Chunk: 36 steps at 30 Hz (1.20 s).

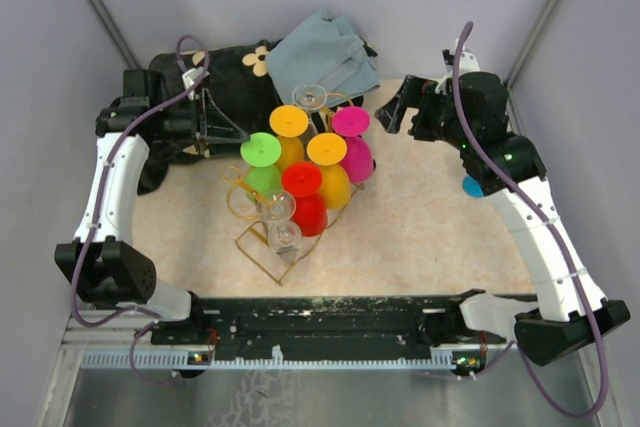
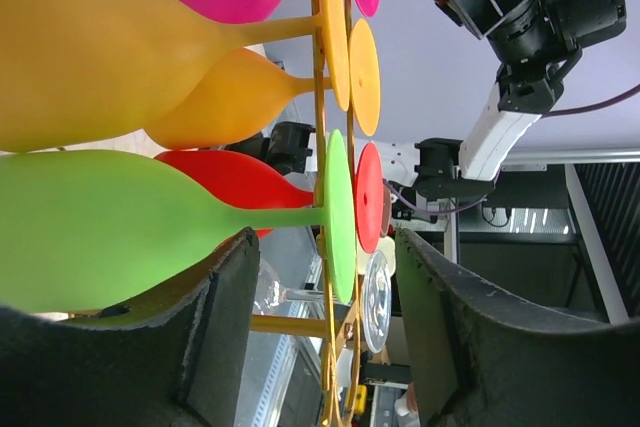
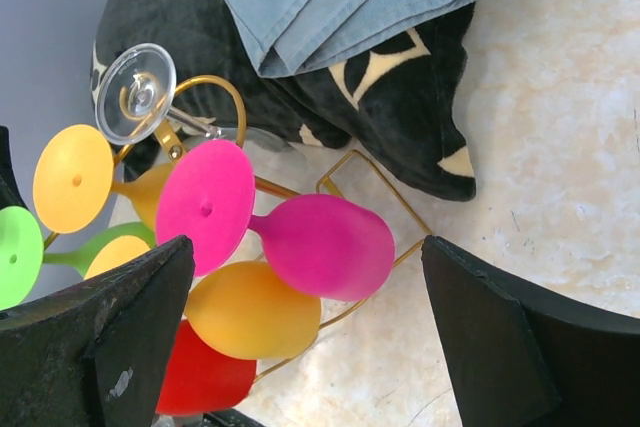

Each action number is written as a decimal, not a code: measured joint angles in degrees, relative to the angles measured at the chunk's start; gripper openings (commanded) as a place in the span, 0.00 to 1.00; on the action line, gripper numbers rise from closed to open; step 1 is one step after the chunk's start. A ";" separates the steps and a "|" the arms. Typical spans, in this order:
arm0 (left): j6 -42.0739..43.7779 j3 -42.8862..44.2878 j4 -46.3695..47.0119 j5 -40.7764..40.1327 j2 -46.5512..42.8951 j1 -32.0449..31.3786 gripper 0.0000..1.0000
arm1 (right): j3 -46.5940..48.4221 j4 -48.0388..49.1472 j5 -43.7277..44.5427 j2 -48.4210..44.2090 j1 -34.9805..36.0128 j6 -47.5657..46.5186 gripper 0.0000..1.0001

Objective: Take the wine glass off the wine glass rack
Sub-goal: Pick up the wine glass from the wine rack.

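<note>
The gold wire wine glass rack (image 1: 262, 263) stands mid-table and holds several glasses upside down: green (image 1: 261, 150), yellow (image 1: 289, 121), pink (image 1: 351, 122), orange (image 1: 327, 149), red (image 1: 302, 180) and clear ones (image 1: 285, 237). My left gripper (image 1: 215, 119) is open, just left of the rack. In the left wrist view my left gripper (image 2: 325, 337) faces the green glass (image 2: 100, 227) and the rack's bar (image 2: 290, 325), touching nothing. My right gripper (image 1: 398, 107) is open and empty, right of the rack. In the right wrist view my right gripper (image 3: 300, 337) points toward the pink glass (image 3: 320, 247).
A black flowered cushion (image 1: 235, 77) with a folded blue cloth (image 1: 325, 57) lies behind the rack. A small blue object (image 1: 472, 187) sits under the right arm. Grey walls close in left, right and back.
</note>
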 measured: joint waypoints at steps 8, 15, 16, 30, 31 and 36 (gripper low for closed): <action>-1.42 0.00 1.53 -0.42 0.00 -0.59 0.45 | 0.00 0.00 0.28 0.00 0.02 -0.04 0.97; -1.46 0.00 1.84 -0.66 0.00 -0.59 0.39 | 0.00 0.00 0.48 0.00 0.02 -0.04 0.97; -1.44 0.00 1.84 -0.68 0.00 -0.59 0.37 | 0.00 0.00 0.48 0.00 0.02 -0.04 0.97; 0.44 0.00 0.22 -0.87 0.00 -0.59 0.12 | 0.00 0.00 0.76 -0.22 0.02 -0.04 0.98; 0.61 0.00 0.02 -0.85 -0.02 -0.59 0.10 | 0.00 0.00 0.79 -0.26 0.02 -0.04 0.98; 0.61 -0.02 -0.61 -0.44 -0.07 -0.59 0.02 | -0.07 0.00 0.85 -0.81 0.02 -0.04 0.98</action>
